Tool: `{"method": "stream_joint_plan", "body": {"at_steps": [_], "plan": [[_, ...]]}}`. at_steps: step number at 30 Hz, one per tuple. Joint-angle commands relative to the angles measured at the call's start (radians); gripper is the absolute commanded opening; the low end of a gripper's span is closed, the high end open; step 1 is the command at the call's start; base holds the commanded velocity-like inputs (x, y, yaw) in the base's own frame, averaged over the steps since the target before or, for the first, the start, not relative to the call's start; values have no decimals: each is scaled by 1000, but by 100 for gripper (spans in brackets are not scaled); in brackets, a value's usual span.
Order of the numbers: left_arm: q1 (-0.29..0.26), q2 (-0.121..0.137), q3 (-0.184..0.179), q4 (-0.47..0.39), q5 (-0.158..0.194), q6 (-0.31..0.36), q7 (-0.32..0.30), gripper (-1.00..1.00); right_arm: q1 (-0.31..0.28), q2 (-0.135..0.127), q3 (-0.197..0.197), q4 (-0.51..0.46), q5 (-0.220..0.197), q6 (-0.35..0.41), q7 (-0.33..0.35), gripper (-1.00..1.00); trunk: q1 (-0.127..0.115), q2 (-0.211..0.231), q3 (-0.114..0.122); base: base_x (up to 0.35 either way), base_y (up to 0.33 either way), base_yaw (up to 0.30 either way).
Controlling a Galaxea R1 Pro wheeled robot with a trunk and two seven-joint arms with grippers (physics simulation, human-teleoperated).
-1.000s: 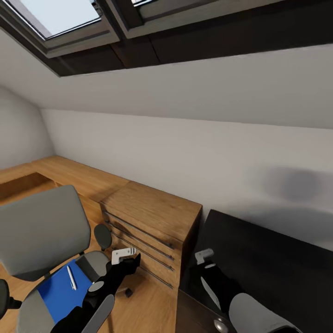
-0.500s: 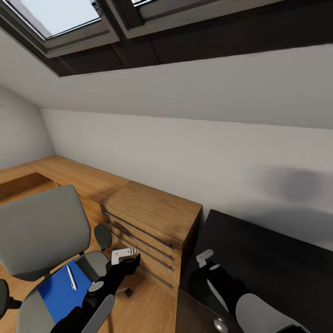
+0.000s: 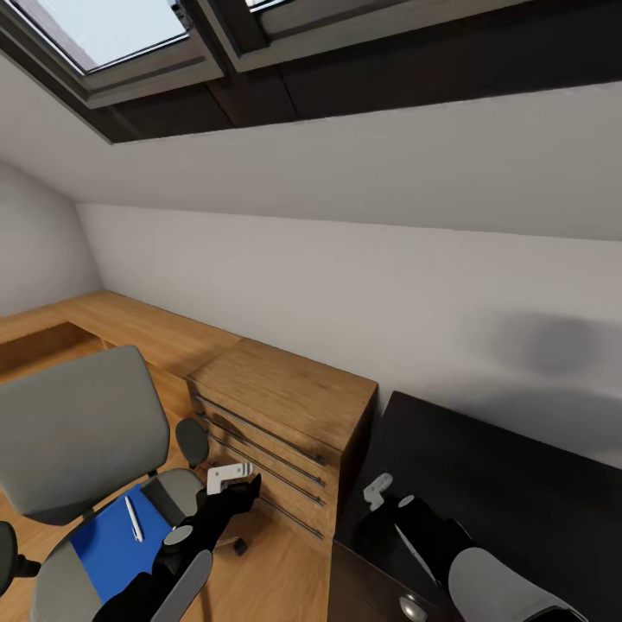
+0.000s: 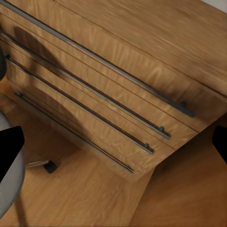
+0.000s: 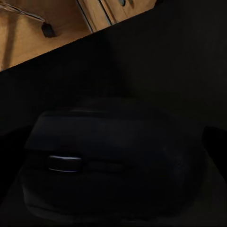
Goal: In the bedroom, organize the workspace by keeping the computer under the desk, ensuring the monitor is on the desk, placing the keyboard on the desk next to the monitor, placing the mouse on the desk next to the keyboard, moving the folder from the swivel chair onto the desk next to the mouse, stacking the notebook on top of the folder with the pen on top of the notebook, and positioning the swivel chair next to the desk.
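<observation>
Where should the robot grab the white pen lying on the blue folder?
Probably around its middle, coming straight down from above. The pen is a thin stick lying flat on the folder on the swivel chair seat, so only its long sides offer a hold. The jaws should close across its width. The left gripper is nearest.

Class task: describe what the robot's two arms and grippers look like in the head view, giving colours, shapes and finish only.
Both arms are matte black with rounded light-grey shell segments nearer the body. The left arm has a small grey round joint cap and ends in a white blocky left gripper. The right arm carries a thin pale stripe and ends in a small white-grey right gripper. No cables or lettering can be made out.
</observation>
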Motion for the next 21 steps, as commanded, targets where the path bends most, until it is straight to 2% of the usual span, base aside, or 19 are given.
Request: {"method": "stream_joint_plan", "body": {"at_steps": [1,7,21], "plan": [[-1,2,-3,-2,7,2,9,100,0,-6,0,-2,20,5,25,-100,0,-1,-1,0,0,0],[-1,3,-3,-2,7,2,9,100,0,-12,0,-2,29,4,46,-100,0,-1,-1,0,0,0],[-1,4,-3,-3,7,2,9,100,0,-13,0,-2,30,3,48,-100,0,-1,-1,0,0,0]]}}
